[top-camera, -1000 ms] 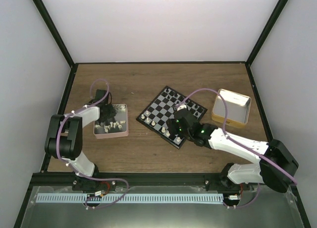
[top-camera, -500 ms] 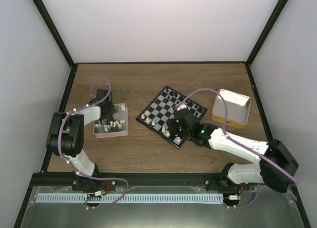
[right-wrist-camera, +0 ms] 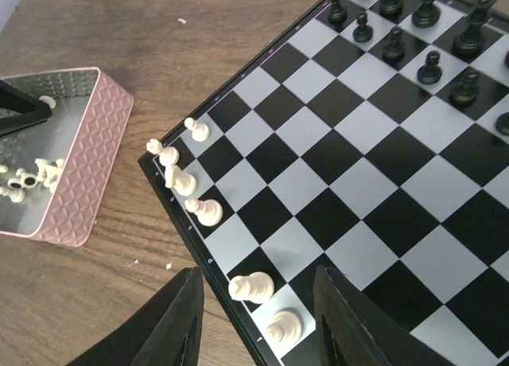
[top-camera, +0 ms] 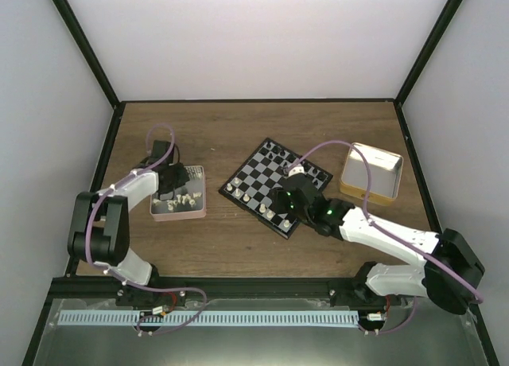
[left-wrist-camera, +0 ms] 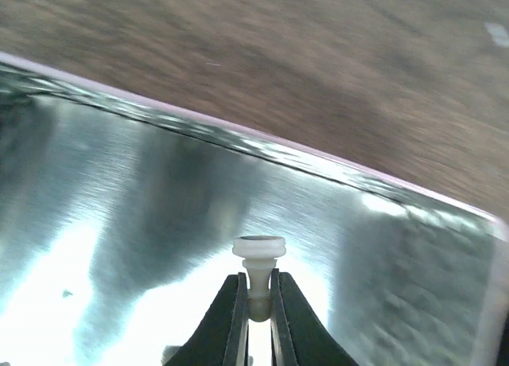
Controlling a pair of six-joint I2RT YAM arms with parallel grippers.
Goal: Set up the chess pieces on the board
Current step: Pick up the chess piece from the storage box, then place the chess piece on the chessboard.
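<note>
The board (top-camera: 262, 184) lies mid-table; it fills the right wrist view (right-wrist-camera: 374, 175). Several cream-white pieces (right-wrist-camera: 199, 211) stand along its near-left edge and black pieces (right-wrist-camera: 429, 60) along the far side. My right gripper (right-wrist-camera: 258, 318) is open and empty, hovering above the board's near edge over two white pieces (right-wrist-camera: 253, 286). My left gripper (left-wrist-camera: 257, 310) is shut on a cream-white piece (left-wrist-camera: 258, 258), held by its stem with its base pointing away, above the silvery floor of the pink tray (left-wrist-camera: 143, 191). More loose pieces (top-camera: 181, 199) lie in that tray.
The pink tray (top-camera: 199, 210) sits left of the board; its quilted wall shows in the right wrist view (right-wrist-camera: 87, 167). A tan box with silvery inside (top-camera: 371, 173) stands right of the board. Black frame posts and white walls enclose the table.
My left gripper has risen slightly over the tray, its elbow swinging outward. My right gripper has hardly moved.
</note>
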